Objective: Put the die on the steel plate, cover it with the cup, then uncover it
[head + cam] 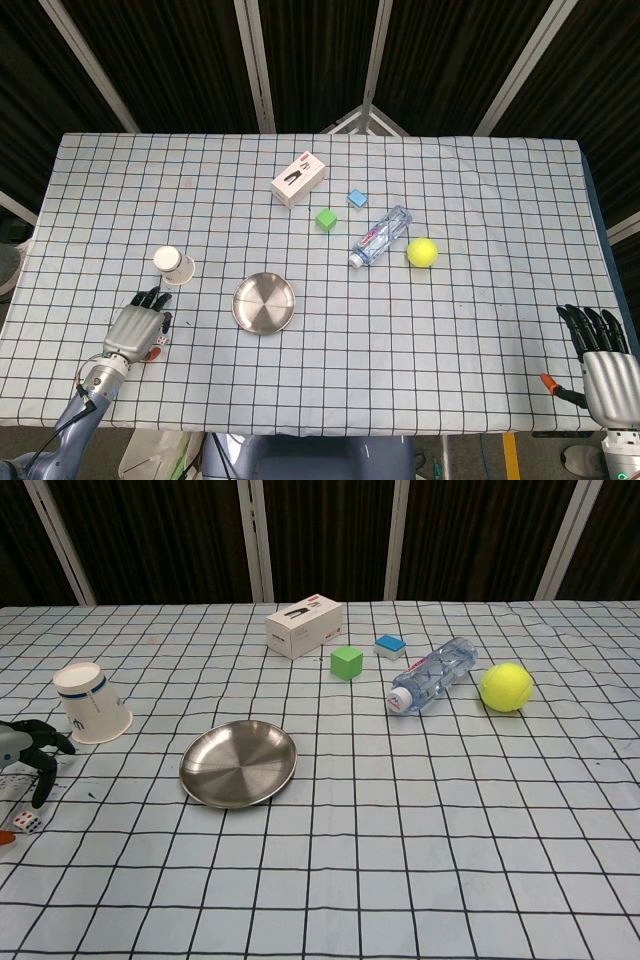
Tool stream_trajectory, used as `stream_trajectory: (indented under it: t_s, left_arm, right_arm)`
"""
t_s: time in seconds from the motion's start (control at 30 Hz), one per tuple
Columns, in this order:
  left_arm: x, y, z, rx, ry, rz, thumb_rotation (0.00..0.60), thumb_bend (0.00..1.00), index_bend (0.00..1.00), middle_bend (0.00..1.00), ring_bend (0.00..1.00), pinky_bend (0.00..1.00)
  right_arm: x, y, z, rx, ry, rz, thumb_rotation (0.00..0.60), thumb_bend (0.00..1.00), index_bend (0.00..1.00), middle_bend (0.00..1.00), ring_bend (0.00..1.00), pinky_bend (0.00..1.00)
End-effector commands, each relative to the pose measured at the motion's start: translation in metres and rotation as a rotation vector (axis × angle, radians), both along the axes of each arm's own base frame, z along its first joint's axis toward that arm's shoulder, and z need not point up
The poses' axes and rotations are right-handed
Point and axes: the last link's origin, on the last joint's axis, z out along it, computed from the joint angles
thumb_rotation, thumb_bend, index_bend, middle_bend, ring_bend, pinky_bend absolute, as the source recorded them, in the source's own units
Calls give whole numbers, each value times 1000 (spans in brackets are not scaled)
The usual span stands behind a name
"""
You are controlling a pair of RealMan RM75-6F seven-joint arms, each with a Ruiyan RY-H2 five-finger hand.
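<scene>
A small white die [160, 342] lies near the table's front left, also in the chest view [27, 822]. My left hand [135, 325] hovers just left of and over it, dark fingers [40, 770] spread and pointing down, holding nothing. The white paper cup [173, 265] stands upside down behind the hand and shows a blue band in the chest view [90, 702]. Right of the cup lies the empty round steel plate [265, 303], seen again as the plate [238, 763]. My right hand [600, 360] hovers at the front right corner, fingers straight and apart, empty.
Further back stand a white box [300, 179], a green cube [325, 219] and a small blue block [357, 198]. A clear bottle [381, 236] lies on its side beside a yellow tennis ball [422, 251]. The checked cloth covers the table.
</scene>
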Motion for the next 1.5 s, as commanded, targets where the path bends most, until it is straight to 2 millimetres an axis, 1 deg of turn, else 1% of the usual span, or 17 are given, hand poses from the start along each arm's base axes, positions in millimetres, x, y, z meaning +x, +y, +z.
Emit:
stream_trajectory:
  t_s: [0.03, 0.23, 0.47, 0.6, 0.77, 1.17, 1.3, 1.5]
  left_arm:
    - [0, 0, -1, -1, 3, -1, 600, 339, 488, 112, 0, 112]
    - [0, 0, -4, -12, 8, -1, 600, 342, 480, 113, 0, 112]
    - [0, 0, -7, -17, 2, -2, 600, 367, 485, 121, 0, 112]
    - [0, -2, -6, -20, -8, -4, 600, 390, 511, 136, 0, 112]
    - [-2, -3, -2, -18, -15, -1, 600, 394, 540, 154, 0, 112]
    - [-6, -6, -2, -23, -5, 11, 600, 397, 545, 156, 0, 111]
    - [-3, -7, -1, -19, -35, 18, 600, 424, 544, 160, 0, 111]
    - [7, -6, 5, -18, -130, 29, 600, 468, 544, 162, 0, 110]
  right_arm:
    - [0, 0, 0, -1, -1, 0, 600, 131, 120, 137, 95, 32]
    - [0, 0, 0, -1, -1, 0, 600, 131, 120, 137, 96, 31]
    - [-1, 0, 0, -1, -1, -3, 600, 131, 120, 137, 95, 31]
    - [-1, -1, 0, 1, 0, -3, 600, 131, 120, 137, 95, 30]
    - [-1, -1, -1, 1, 1, -1, 600, 131, 120, 137, 96, 31]
    - [-2, -1, -1, 0, 3, -8, 600, 132, 120, 137, 95, 30]
    - [-2, -1, -1, 0, 3, -10, 600, 131, 120, 137, 95, 30]
    - [-1, 0, 0, 0, 2, -7, 600, 132, 120, 137, 95, 30]
